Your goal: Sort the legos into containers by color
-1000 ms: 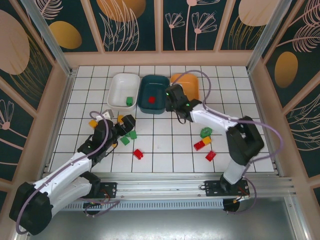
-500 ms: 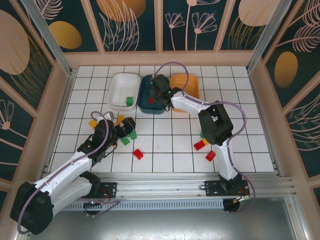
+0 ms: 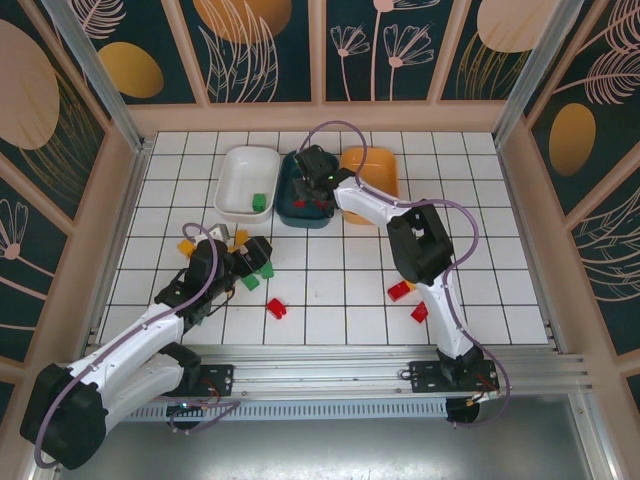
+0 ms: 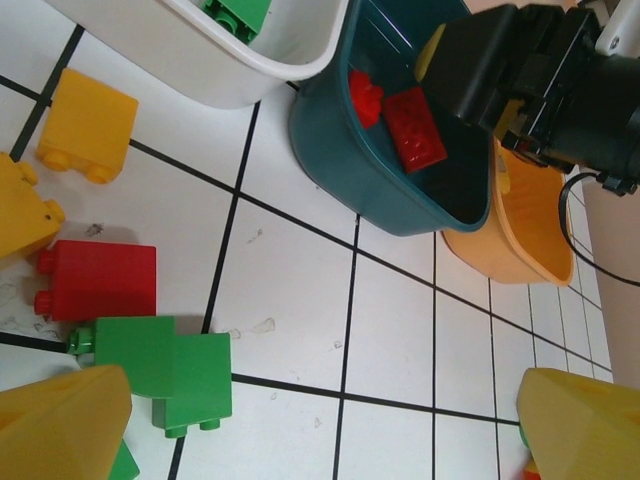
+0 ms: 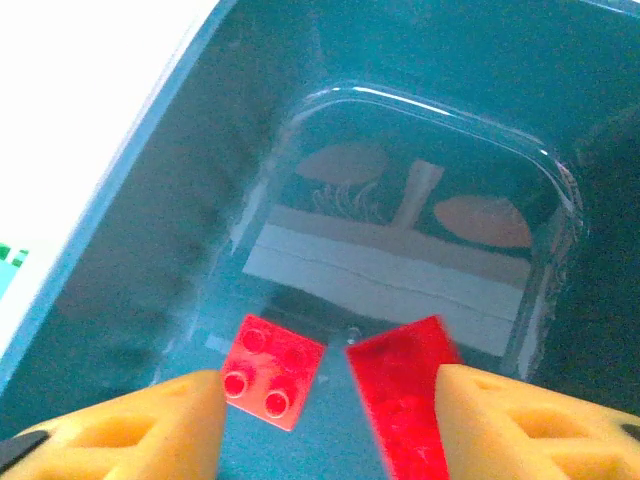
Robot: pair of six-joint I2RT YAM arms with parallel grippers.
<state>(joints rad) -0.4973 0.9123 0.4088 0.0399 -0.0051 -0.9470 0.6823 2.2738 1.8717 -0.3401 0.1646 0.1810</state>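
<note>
**A:** Where are the red ones?

**B:** Two lie on the floor of the dark teal tray (image 5: 130, 270), side by side and almost touching: a square red lego (image 5: 272, 372) and a longer red lego (image 5: 405, 395).

**A:** And the right arm?

**B:** It reaches from its base across the counter (image 3: 340, 300) to the back middle with its elbow raised. The right hand (image 3: 316, 176) hangs over that tray, pointing down. Its fingers (image 5: 130, 430) are spread wide and hold nothing; both bricks lie just below them.

**A:** How do the bricks sit?

**B:** The square one has four studs facing up. The longer one shows a flatter face, and in the right wrist view its long axis runs nearly up-down, slightly tilted.

**A:** Around them?

**B:** The white tray (image 3: 235, 170) sits on the left and holds a green lego (image 3: 259, 203). The orange tray (image 3: 385, 175) sits on the right. The left arm stretches low, and the left hand (image 3: 256, 255) is released above a loose green lego (image 4: 165, 370), a loose red lego (image 4: 97, 280) and a loose yellow lego (image 4: 88, 125).
</note>
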